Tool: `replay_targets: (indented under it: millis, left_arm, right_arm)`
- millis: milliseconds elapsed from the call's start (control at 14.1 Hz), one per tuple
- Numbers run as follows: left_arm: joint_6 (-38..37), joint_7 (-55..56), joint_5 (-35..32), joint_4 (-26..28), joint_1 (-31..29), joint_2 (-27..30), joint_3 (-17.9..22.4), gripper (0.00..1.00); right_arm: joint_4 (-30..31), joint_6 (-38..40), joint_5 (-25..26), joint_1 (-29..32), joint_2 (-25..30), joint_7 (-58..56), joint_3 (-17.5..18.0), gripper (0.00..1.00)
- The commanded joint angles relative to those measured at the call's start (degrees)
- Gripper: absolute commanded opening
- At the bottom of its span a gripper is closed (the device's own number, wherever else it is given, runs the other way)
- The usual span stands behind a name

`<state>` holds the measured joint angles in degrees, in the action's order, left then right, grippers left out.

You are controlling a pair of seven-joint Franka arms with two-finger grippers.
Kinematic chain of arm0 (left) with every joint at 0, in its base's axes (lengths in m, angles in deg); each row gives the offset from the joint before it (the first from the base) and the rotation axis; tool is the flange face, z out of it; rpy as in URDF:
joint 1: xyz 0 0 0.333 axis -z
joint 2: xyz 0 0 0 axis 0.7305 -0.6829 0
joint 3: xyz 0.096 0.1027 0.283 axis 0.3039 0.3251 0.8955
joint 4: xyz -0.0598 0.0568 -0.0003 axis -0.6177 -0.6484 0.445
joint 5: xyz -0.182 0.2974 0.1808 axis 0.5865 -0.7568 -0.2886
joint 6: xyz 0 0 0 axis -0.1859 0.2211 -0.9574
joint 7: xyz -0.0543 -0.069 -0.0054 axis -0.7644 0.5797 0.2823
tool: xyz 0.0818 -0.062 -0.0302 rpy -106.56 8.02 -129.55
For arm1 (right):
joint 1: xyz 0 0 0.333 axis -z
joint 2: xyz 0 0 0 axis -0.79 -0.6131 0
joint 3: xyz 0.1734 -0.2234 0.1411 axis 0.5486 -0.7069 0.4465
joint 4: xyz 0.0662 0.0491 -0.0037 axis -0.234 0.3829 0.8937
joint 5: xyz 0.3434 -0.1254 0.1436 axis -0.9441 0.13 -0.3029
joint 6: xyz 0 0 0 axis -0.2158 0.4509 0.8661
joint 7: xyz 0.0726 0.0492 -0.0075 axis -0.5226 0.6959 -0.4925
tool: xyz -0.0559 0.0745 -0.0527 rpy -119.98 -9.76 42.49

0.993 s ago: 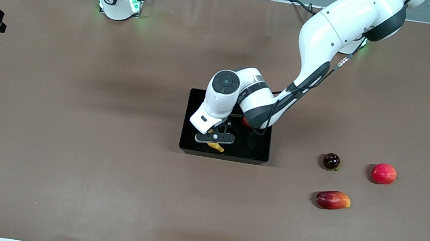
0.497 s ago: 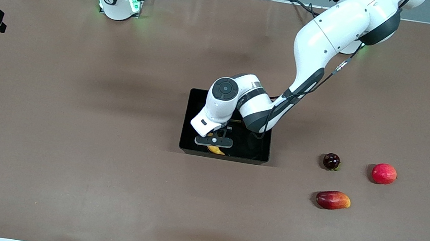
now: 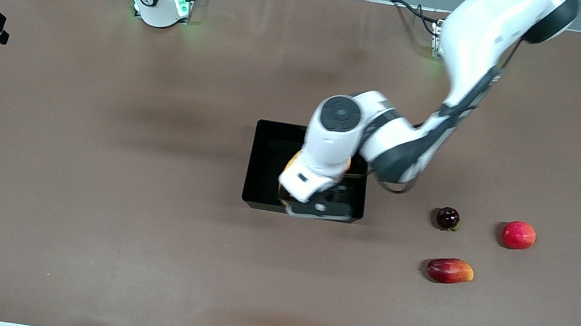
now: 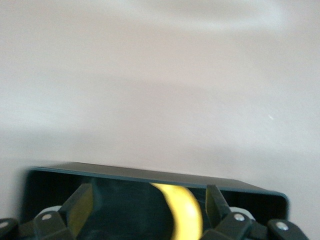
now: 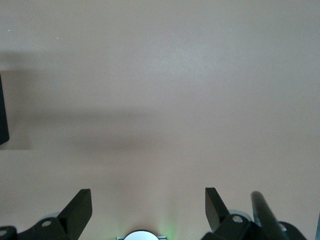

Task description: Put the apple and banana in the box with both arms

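The black box (image 3: 269,148) sits mid-table. My left gripper (image 3: 318,209) hovers over the part of the box nearest the front camera. In the left wrist view this gripper (image 4: 149,200) is open, and the yellow banana (image 4: 182,212) lies loose in the box (image 4: 150,175) below, between the spread fingers (image 4: 82,205). The apple is hidden under the left arm in the front view. My right gripper (image 5: 148,200) is open with nothing in it, held over bare table close to its own base; the right arm waits.
Three fruits lie on the mat toward the left arm's end: a dark round fruit (image 3: 448,218), a smooth pink-red round fruit (image 3: 518,235), and a red-and-yellow mango-like fruit (image 3: 450,270) nearest the front camera. A corner of the box (image 5: 2,115) shows in the right wrist view.
My left gripper went from shut to open and let go of the banana in the box, then rose and swung toward the left arm's end. The right arm has not moved.
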<state>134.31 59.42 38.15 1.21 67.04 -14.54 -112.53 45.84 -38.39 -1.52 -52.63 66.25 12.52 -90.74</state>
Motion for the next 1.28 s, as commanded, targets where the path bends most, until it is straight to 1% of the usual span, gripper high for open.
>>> replay_targets:
  millis: [0, 213, 497, 639, 780, 922, 1064, 1206]
  left_arm:
    - [-9.6, -3.2, 0.7, 3.2, -3.1, 8.4, -0.2, 1.0]
    - [-18.0, -7.4, 2.7, 3.1, -7.3, 13.6, -0.2, 1.0]
    - [-23.8, -21.2, 11.8, 2.9, -17.5, 20.2, -0.2, 1.0]
    - [-26.7, -23.3, 12.4, 3.1, -21.5, 22.1, -0.1, 1.0]
    - [-29.4, -26.9, 12.0, 3.2, -22.8, 24.1, 0.3, 1.0]
    - [-32.8, -32.6, 12.2, 3.2, -26.7, 26.4, 0.2, 1.0]
    - [-33.5, -40.0, 12.8, 4.1, -30.4, 28.8, -0.1, 1.0]
    - [-33.5, -41.3, 15.0, 5.2, -32.2, 30.8, -0.1, 1.0]
  right_arm:
    - [-0.1, 0.2, -0.9, 1.0, 0.1, 0.0, 0.5, 1.0]
    - [-0.2, 0.2, -0.9, 0.6, 0.1, 0.0, 0.5, 1.0]
    - [-0.3, 0.2, -0.9, 0.7, 0.1, 0.0, 0.5, 1.0]
    - [-0.3, 0.2, -0.9, 0.7, 0.1, 0.0, 0.5, 1.0]
    - [-0.3, 0.2, -0.9, 0.8, 0.0, 0.0, 0.5, 1.0]
    - [-0.3, 0.1, -0.9, 0.9, 0.0, 0.0, 0.5, 1.0]
    - [-0.3, 0.2, -0.9, 0.8, 0.0, 0.0, 0.5, 1.0]
    - [-0.3, 0.2, -0.9, 0.9, 0.0, 0.0, 0.5, 1.0]
